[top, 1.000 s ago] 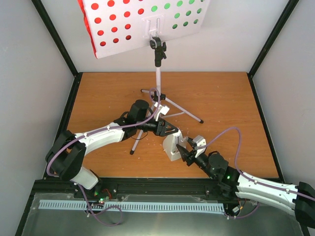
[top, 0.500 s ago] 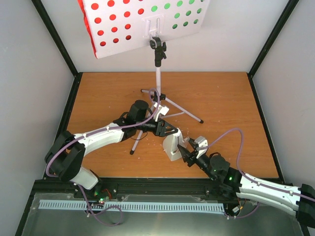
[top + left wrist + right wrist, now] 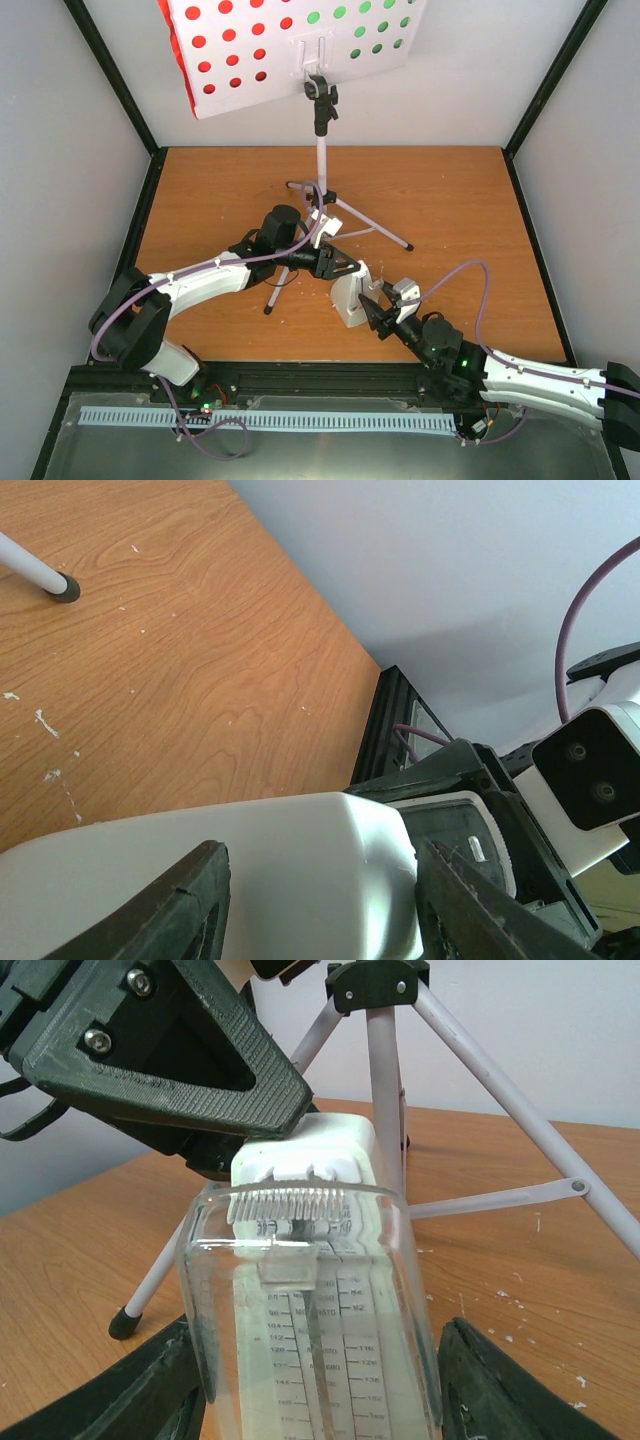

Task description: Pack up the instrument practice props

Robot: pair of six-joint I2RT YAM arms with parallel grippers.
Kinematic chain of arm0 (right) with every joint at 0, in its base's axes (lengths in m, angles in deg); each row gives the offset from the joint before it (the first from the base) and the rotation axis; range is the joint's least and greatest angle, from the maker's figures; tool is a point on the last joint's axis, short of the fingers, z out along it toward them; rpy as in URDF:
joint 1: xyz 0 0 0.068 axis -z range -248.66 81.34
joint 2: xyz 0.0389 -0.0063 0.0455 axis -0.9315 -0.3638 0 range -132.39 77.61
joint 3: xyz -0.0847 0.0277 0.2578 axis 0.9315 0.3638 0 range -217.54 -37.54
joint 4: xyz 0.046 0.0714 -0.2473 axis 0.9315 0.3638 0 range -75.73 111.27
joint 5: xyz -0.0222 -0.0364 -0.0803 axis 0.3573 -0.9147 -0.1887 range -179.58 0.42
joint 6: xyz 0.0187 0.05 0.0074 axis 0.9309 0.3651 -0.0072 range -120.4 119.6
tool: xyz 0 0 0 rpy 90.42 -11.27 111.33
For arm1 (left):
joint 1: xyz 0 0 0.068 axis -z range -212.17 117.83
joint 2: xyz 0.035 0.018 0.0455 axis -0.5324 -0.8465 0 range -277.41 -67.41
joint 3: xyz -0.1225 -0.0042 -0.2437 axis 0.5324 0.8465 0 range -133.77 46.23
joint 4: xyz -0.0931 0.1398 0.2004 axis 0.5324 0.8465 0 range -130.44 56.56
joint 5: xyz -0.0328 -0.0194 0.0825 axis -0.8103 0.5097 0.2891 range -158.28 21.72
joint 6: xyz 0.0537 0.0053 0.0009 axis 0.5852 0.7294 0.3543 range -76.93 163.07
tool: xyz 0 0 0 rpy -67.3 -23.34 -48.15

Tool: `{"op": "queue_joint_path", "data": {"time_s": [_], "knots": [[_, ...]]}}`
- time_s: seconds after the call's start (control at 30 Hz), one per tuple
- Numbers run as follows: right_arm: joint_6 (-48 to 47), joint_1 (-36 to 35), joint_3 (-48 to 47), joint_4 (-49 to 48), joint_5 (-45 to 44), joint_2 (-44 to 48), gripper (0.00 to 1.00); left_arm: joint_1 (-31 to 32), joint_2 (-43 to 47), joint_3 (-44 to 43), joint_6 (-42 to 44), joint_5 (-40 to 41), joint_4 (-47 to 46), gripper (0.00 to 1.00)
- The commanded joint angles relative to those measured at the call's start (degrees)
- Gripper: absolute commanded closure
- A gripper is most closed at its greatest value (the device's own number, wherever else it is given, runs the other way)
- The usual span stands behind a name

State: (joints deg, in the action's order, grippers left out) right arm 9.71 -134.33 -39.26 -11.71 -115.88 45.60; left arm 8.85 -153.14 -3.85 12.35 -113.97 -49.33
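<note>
The white music stand stands on its silver tripod at the table's middle back. A red sheet and a green sheet show through its perforated panel. The white metronome with a clear cover stands in front of the tripod. My left gripper is part open around the metronome's white body, one finger on each side. My right gripper is closed on the clear cover, one finger on each side.
Tripod legs spread just behind the metronome, and one foot rests on the wood. Black frame posts and white walls enclose the table. A white slotted duct runs along the near edge.
My right gripper has stayed on the metronome's cover. The left gripper and the stand have stayed put.
</note>
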Motion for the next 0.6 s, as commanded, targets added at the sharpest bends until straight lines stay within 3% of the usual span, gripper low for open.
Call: {"op": "queue_joint_path", "data": {"time_s": [0.0,0.57], "knots": [[0.5,-1.1,-0.7,-3.1,-3.0,-0.3,0.54,0.7,1.3,0.4,0.4,-0.6,0.1,0.48],[1.2,-2.6,0.2,-7.9,-6.1,-6.4,0.54,0.8,1.1,0.5,0.1,-0.9,-0.3,0.48]]}}
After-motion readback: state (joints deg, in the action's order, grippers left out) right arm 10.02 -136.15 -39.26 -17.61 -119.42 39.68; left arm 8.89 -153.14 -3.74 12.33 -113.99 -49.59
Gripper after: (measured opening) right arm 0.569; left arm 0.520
